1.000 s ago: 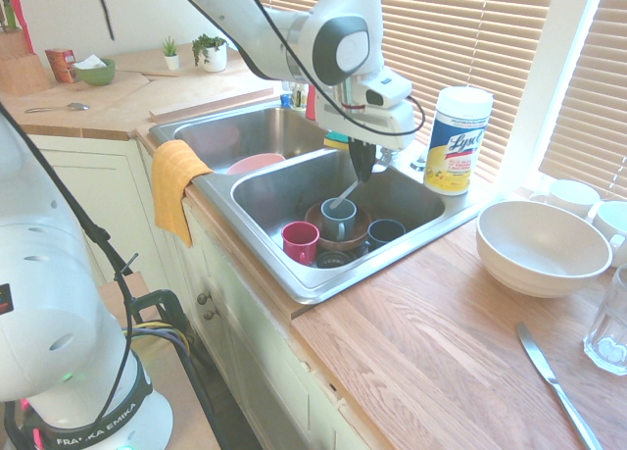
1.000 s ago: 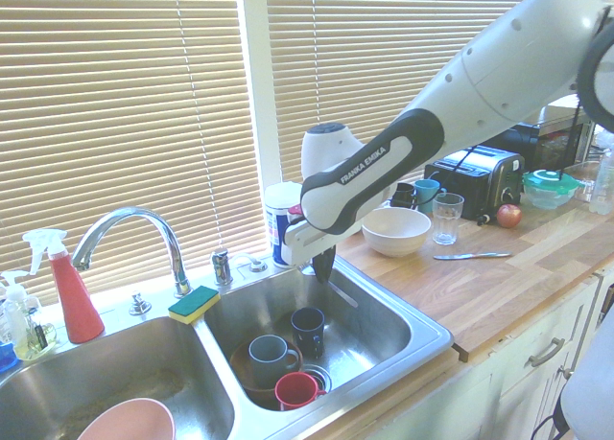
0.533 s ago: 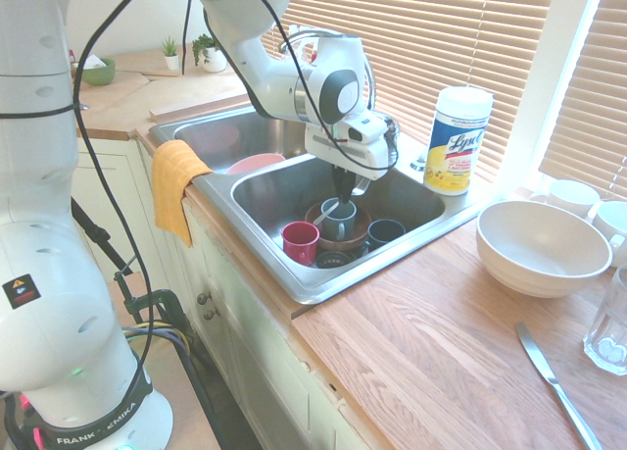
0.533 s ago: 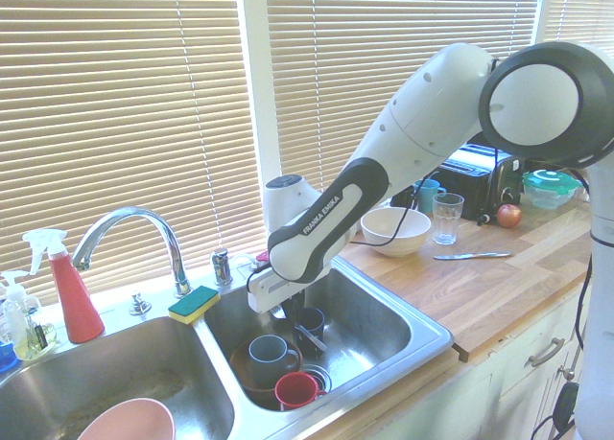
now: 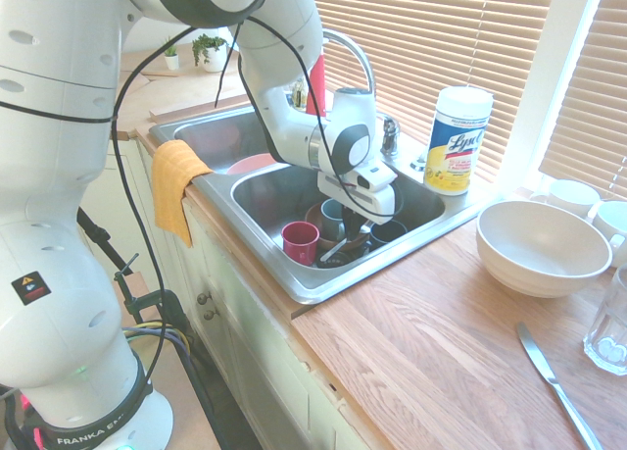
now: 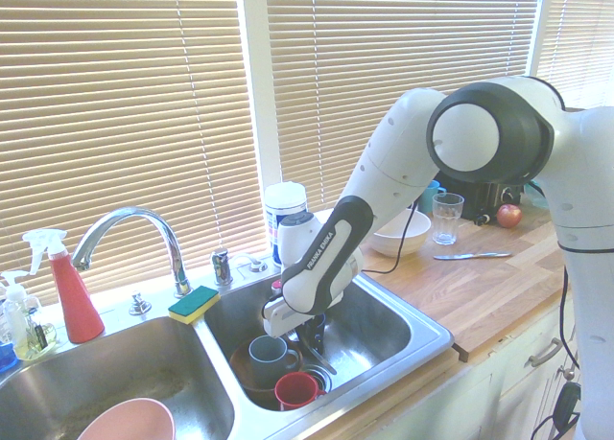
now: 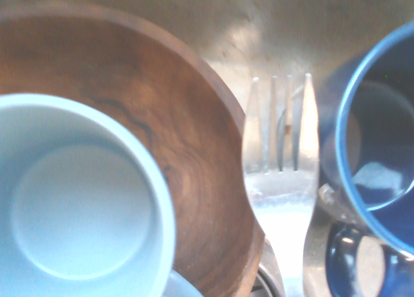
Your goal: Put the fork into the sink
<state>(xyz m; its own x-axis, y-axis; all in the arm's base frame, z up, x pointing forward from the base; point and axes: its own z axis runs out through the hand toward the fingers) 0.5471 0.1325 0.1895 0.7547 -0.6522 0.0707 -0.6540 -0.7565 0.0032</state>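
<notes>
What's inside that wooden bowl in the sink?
A light blue mug stands in the wooden bowl, hiding the part of the bowl beneath it, so whatever lies under the mug can't be seen.

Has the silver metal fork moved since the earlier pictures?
Yes: in the second exterior view the silver metal fork has gone lower, down beside the blue-grey ceramic mug; earlier it was above that mug.
</notes>
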